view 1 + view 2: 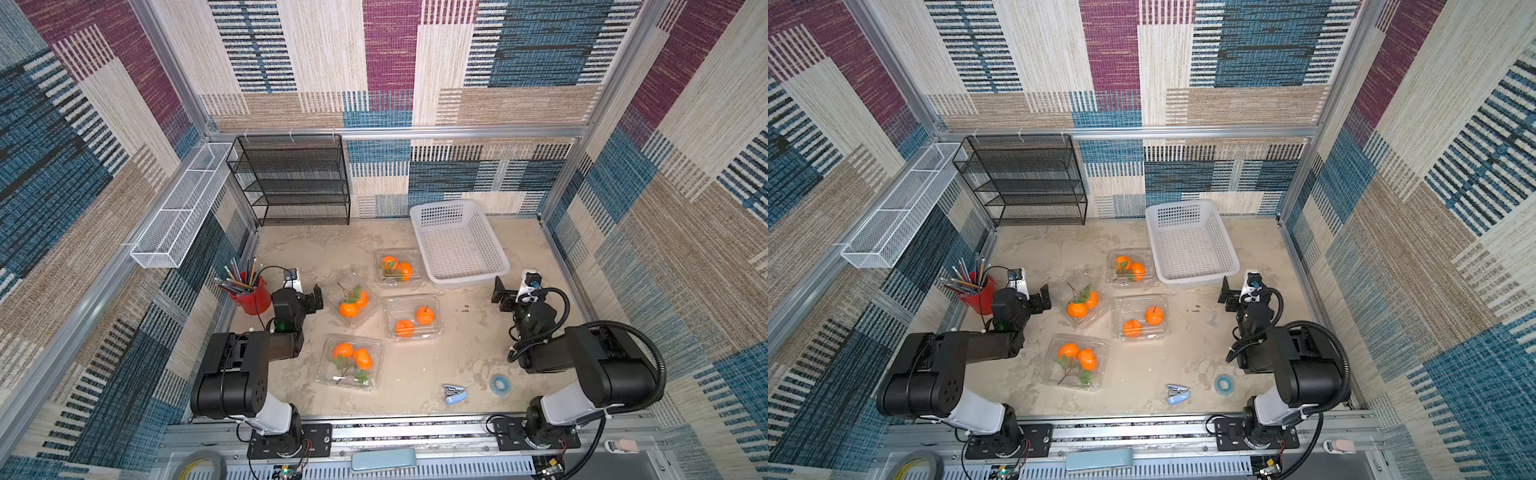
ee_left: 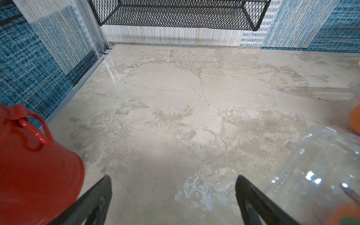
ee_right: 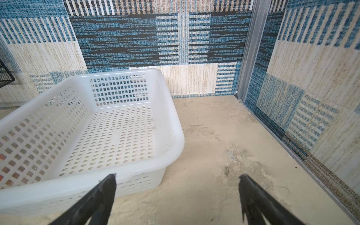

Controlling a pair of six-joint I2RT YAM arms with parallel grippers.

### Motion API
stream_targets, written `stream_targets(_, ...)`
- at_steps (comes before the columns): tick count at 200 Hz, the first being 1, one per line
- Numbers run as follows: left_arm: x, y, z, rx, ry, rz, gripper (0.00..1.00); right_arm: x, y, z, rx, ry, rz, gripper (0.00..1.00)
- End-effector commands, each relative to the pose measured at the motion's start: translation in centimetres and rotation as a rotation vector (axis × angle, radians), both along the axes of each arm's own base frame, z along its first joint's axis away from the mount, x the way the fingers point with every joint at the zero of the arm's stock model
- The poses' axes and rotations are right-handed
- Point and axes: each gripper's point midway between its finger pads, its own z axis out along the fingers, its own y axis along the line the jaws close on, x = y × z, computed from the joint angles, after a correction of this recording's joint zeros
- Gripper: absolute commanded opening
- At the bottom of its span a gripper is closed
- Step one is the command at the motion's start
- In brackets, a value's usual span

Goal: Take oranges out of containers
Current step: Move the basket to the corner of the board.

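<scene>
walls (image 1: pixel 390 62) covered in woven patchwork of blue, maroon, cream and tan, framed by aluminium rails (image 1: pixel 395 132). the floor (image 1: pixel 415 374) is mottled beige, glossy near the back left corner. a black mesh shelf (image 1: pixel 291 178) is on the back wall, a white wire tray (image 1: pixel 178 208) on the left wall

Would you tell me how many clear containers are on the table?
4 containers: one beside the white basket, one by the left gripper, one central, one at the front.

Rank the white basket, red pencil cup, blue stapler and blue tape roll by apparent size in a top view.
Largest: white basket.
Next: red pencil cup.
Last: blue stapler and blue tape roll look about alike, so unranked.
</scene>
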Motion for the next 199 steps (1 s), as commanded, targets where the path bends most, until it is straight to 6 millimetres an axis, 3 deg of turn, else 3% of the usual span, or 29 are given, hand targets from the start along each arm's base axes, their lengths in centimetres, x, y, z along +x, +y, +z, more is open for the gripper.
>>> stream_targets(1,0.30,-0.18,0.50,0.009,-0.014,-0.016,0.99,0.08,0.10,0.80,-0.004,-0.030,0.005,0.98)
stream_targets(199,0.27,-0.21,0.43,0.007,-0.011,-0.017,0.99,0.06,0.09,0.75,-0.005,-0.028,0.005,0.98)
